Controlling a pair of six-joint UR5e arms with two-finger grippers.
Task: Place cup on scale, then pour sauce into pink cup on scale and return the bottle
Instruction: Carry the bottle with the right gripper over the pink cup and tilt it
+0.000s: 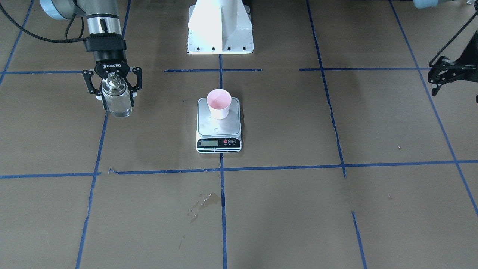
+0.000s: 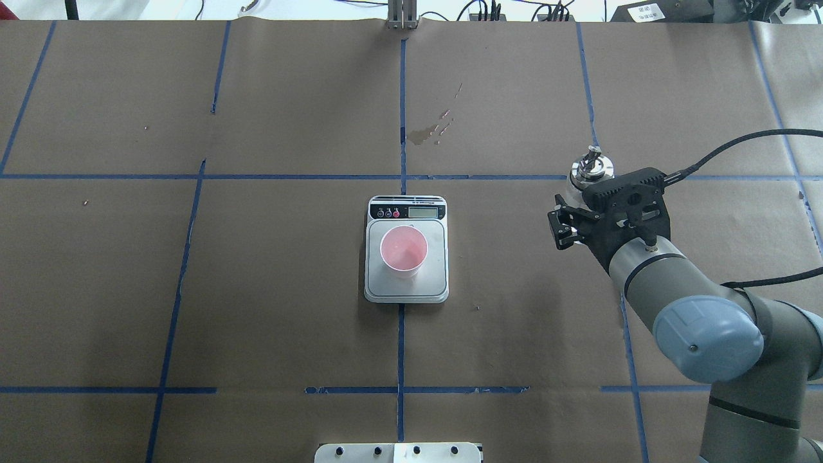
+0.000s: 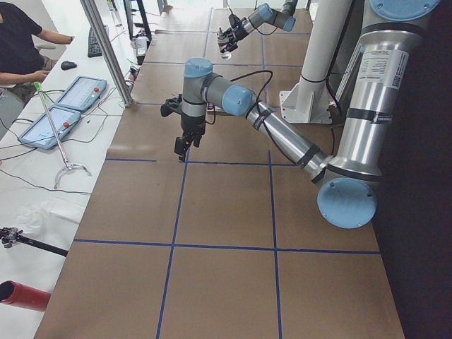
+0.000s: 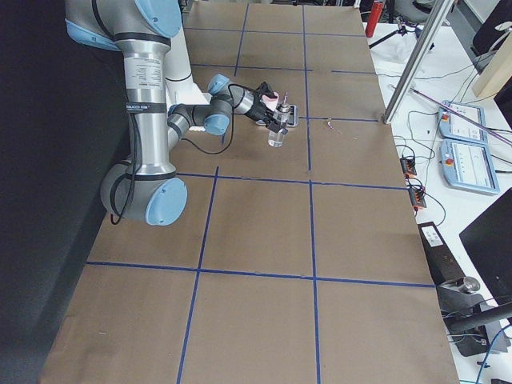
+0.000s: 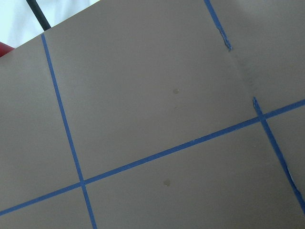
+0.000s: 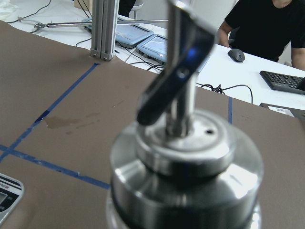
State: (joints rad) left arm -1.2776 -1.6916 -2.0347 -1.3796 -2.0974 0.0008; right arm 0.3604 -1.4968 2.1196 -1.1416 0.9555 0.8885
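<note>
The right claw (image 1: 116, 95) is clamped on the upright bottle (image 1: 118, 107), at two o'clock from the scale (image 2: 432, 283) seen from overhead. The cup (image 2: 404, 250) stands on the scale's platform. The left claw (image 1: 443, 77), at the worktop's (image 1: 298, 123) edge, is apart.

"ROBOTIQ" in white on the right gripper (image 1: 116, 95); print on the scale (image 1: 219, 130) too small to read
</note>
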